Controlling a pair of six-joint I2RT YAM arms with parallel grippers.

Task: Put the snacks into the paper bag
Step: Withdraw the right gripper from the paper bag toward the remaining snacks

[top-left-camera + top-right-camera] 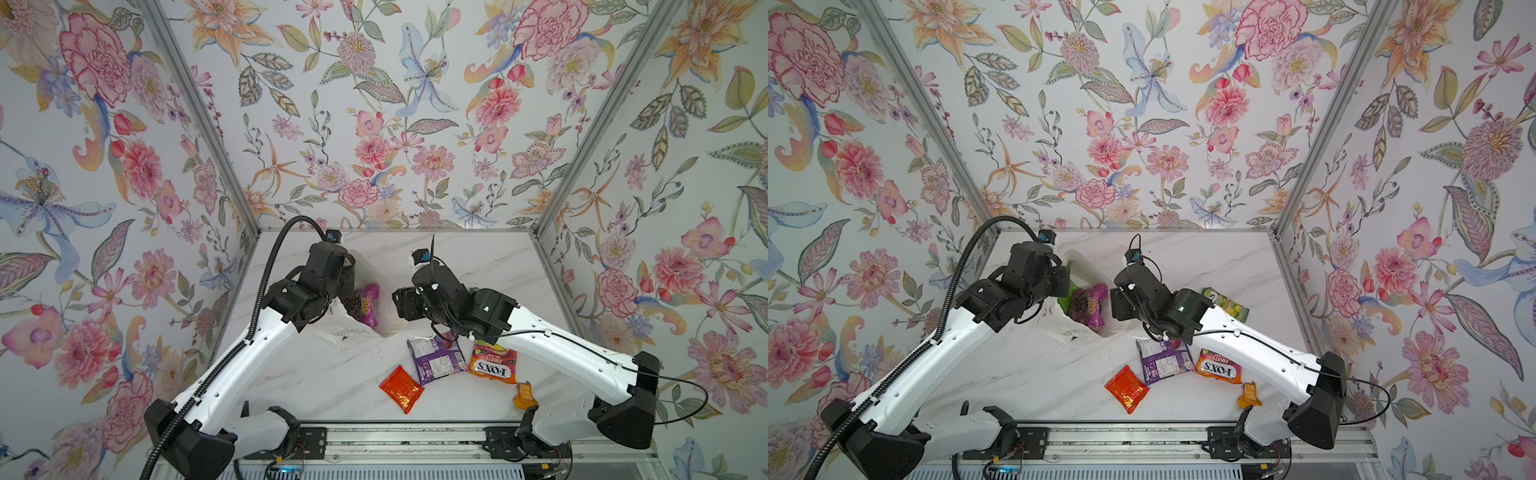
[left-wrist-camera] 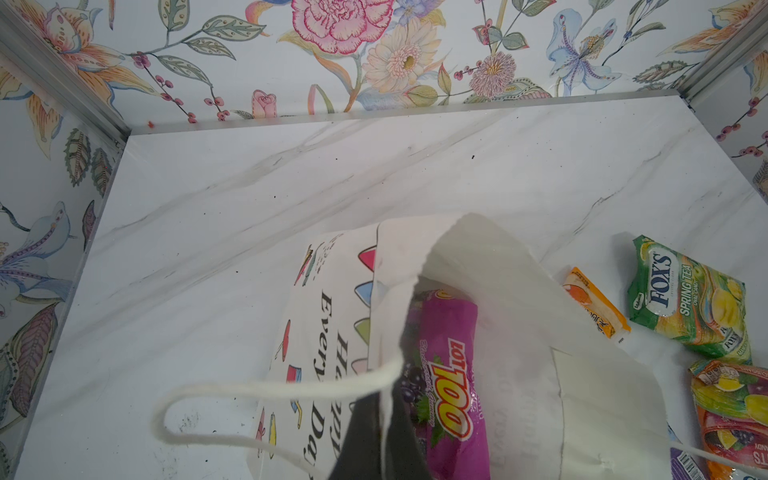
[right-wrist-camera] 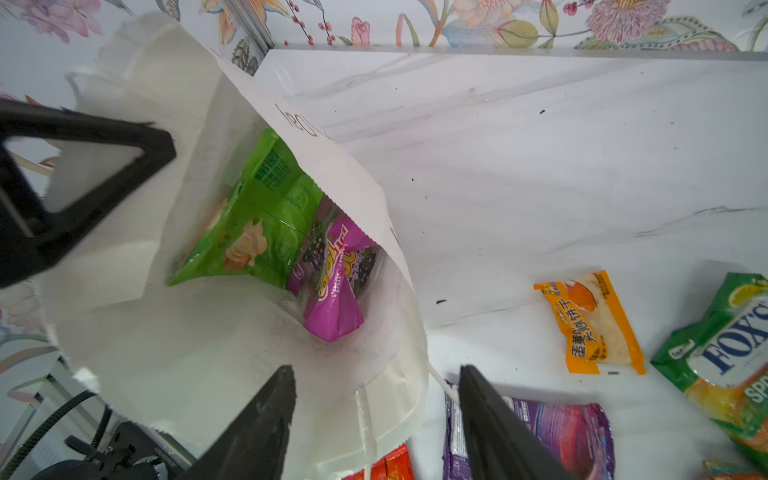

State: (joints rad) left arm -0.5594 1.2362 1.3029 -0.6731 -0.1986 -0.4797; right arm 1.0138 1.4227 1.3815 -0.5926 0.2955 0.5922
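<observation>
From where I stand, the paper bag stands on the marble table. Its long axis runs from the closed end to a mouth that opens mainly upward. The left gripper is clamped on the bag's lip, propping the mouth open. The right gripper hangs just over the bag's lip, jaws spread, nothing between them.

Deep inside the bag sit a green chips bag and a purple Lot 100 packet. Just outside the bag lie a purple packet, an orange FOX'S bag and a red-orange foil pack. Farther from the bag are an orange sachet, a green FOX'S Spring Tea bag and a second orange sachet.

What worries me is that one thin paper lip: if the pinch slips or the paper tears, the mouth flops shut and the next packet lands on top of the bag. The cord handle trails right beside the right fingers and could snag as they move off. The bag looks light, so a packet shoved in might push it away. Crinkly foil could also squirt out of a shallow grip.
</observation>
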